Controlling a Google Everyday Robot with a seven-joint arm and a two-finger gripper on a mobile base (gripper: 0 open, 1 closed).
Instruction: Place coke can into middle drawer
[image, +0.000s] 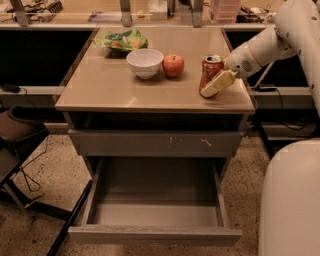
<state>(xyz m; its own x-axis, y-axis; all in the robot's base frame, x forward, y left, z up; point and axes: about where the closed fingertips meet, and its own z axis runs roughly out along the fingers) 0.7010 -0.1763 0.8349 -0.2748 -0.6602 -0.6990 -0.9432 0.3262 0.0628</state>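
Note:
The coke can (210, 66), red with a silver top, stands upright near the right edge of the cabinet top (105, 85). My gripper (212, 82) reaches in from the right and sits at the can, with its pale yellowish part across the can's lower front. The can rests on the surface. The middle drawer (155, 235) is pulled out at the bottom. Its grey floor is bare and nothing lies in it.
A white bowl (144, 62), a red apple (173, 65) and a green chip bag (122, 40) sit on the top, left of the can. The scuffed drawer front (155, 142) above is closed. A chair (17, 137) stands at left and my white arm (292, 200) at right.

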